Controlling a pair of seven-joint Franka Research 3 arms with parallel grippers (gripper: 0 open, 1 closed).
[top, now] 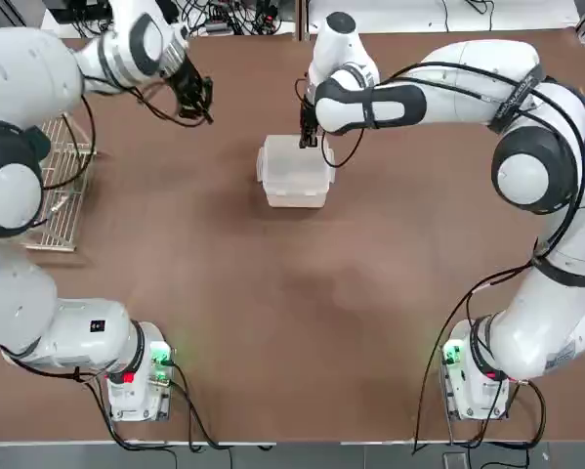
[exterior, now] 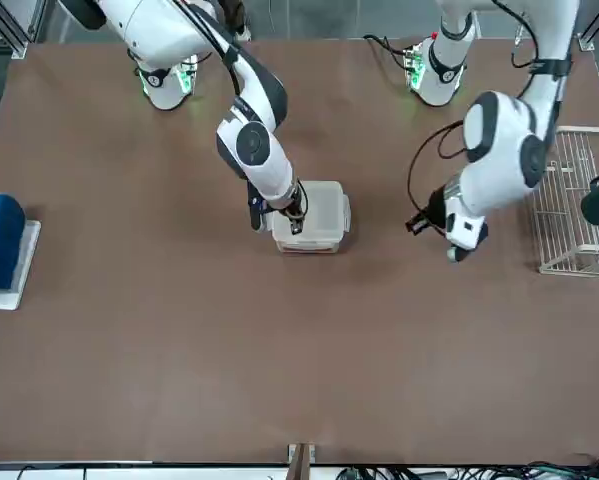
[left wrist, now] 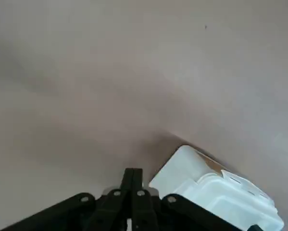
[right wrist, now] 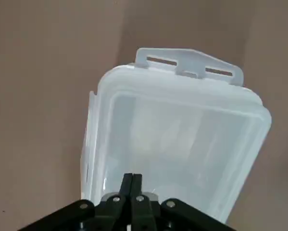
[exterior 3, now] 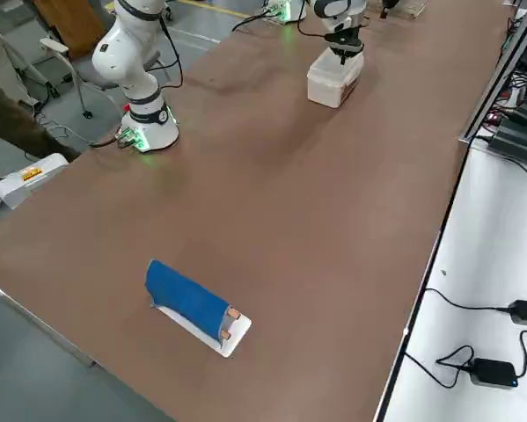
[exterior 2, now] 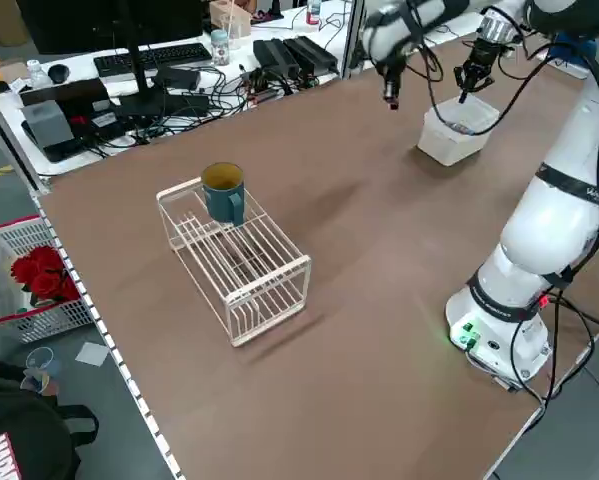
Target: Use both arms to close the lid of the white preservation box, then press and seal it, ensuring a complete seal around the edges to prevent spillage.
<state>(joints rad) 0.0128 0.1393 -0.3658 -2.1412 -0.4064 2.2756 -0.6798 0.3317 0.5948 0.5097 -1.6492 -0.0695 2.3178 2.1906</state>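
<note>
The right gripper [right wrist: 132,179], jaws closed together, is above the white box [right wrist: 177,139]. The left gripper [left wrist: 133,174], also closed, is left of it, with bare table [top: 233,283] between.

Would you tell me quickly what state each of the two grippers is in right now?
Left gripper: closed, empty, off to the box's left.
Right gripper: closed, gripping nothing, over the white box.

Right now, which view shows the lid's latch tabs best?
The right wrist view: it looks down on the lid up close, with a slotted tab plain. The left wrist view catches a tab partly. The top and front views show tabs small; the side views mostly the box.
</note>
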